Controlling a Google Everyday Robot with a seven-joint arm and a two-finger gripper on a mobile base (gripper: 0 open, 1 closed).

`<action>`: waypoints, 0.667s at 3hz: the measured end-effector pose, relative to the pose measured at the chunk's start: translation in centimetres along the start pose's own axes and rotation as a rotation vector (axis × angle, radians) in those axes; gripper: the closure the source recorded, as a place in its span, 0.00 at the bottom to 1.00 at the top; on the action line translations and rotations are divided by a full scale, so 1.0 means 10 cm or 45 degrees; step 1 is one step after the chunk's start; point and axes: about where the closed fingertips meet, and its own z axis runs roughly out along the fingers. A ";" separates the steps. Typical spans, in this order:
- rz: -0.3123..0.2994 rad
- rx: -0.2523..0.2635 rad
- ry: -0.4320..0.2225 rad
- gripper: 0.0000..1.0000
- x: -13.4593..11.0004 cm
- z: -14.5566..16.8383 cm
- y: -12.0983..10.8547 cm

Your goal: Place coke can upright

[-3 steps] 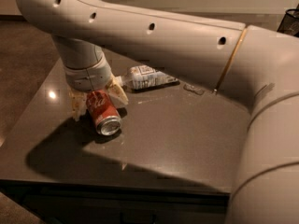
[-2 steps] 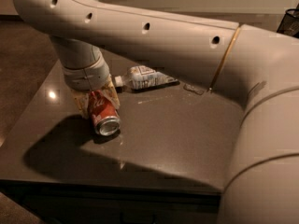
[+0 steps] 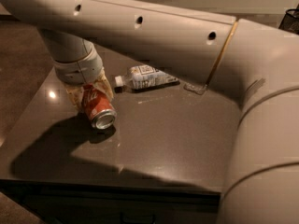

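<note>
Tilted red can clamped in the hand, near the left edge of the table.

Leaning rather than upright, silver end turned down toward the front edge, white script along the side; lower rim at or just above the tabletop, contact impossible to tell. Closed on it from above, one pale finger pressed to each side of the red body. Over that, a thick grey wrist and a long pale arm sweeping along the back edge to the right side. Behind the can, toward the back edge and apart from it, a white-labelled bottle lying on its side, cap pointing left. Just right of the bottle, a small clear object half under the arm, too hidden to name.
</note>
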 end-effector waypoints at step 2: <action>-0.331 -0.107 -0.310 1.00 0.02 -0.39 0.00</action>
